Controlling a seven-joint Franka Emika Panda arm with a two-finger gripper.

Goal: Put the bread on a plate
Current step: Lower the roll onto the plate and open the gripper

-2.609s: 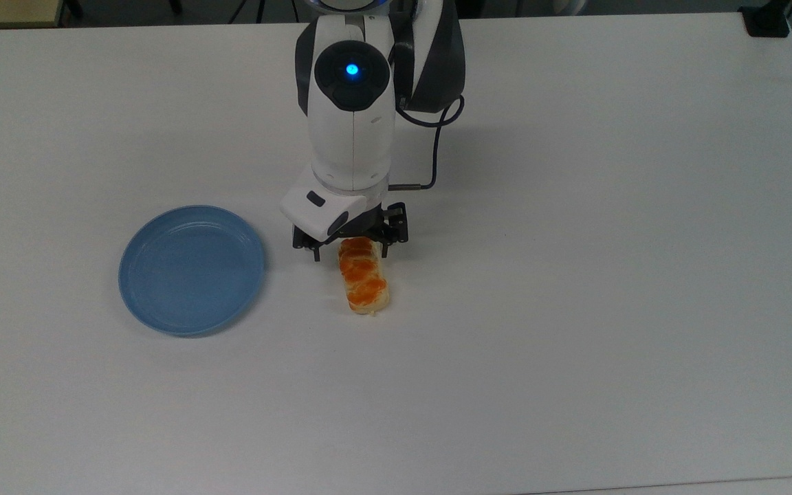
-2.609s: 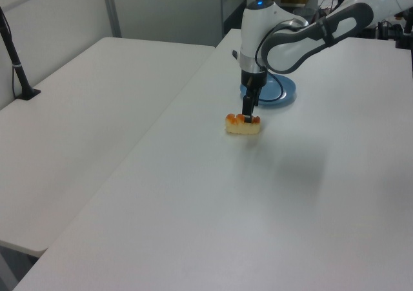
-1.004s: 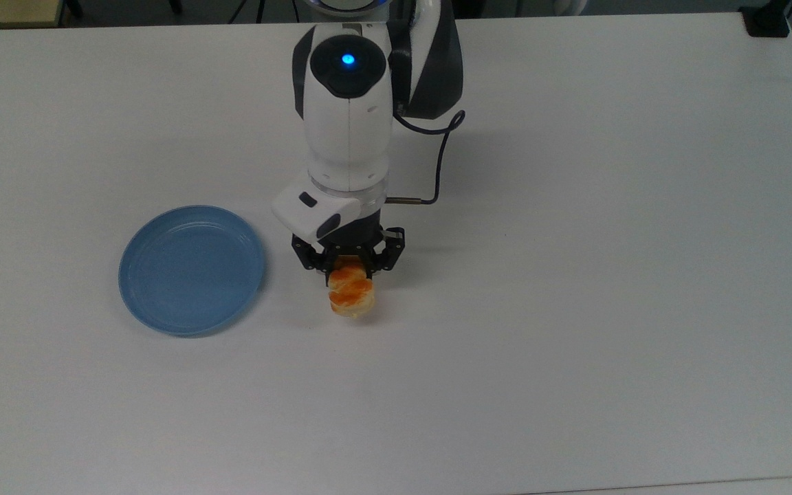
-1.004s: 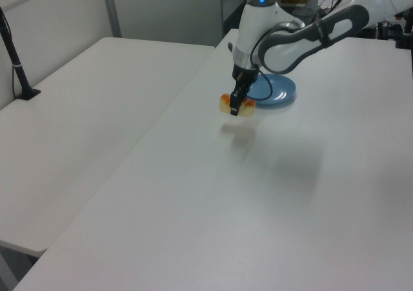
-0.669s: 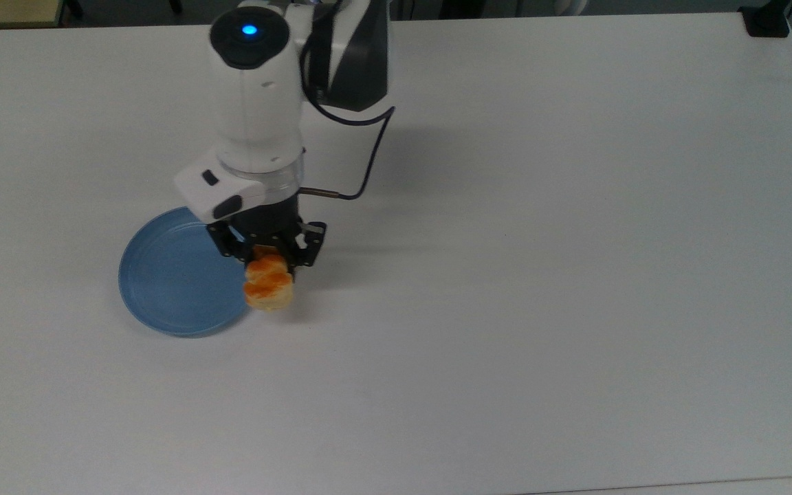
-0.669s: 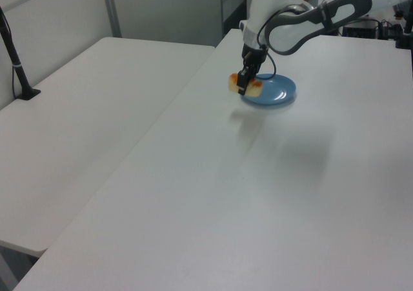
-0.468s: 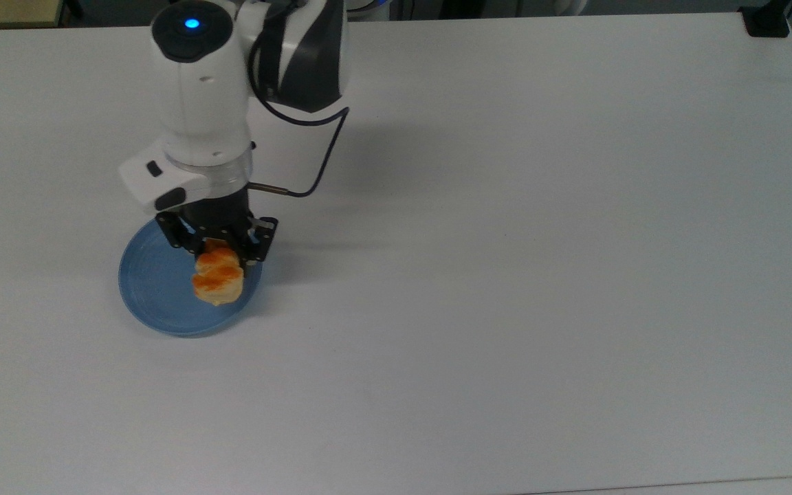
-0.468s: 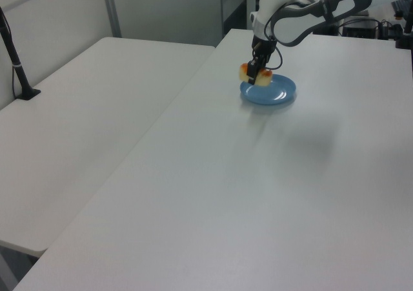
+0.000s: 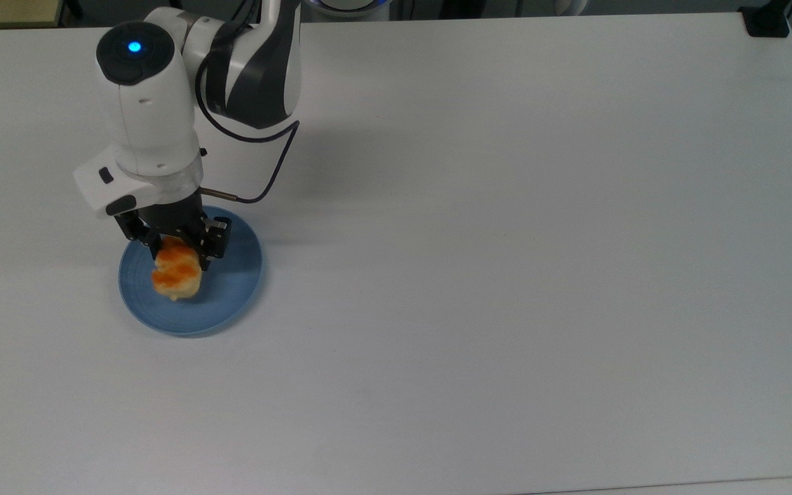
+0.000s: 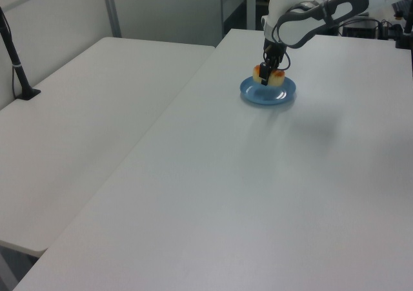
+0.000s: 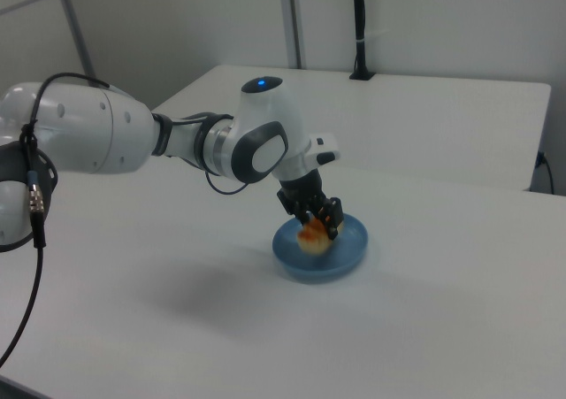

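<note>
Fingers (image 9: 209,249) clamp one end of the bread (image 9: 176,276), held over the plate (image 9: 234,285) left of centre in the top view. Released from height, it could roll off the rim.

The arm has glossy white rounded shells with dark grey joint sections. A round black cap on its last link carries a glowing blue light. A thin black cable loops beside the wrist. The small black gripper (image 9: 177,256) hangs beneath a white angular flange.
</note>
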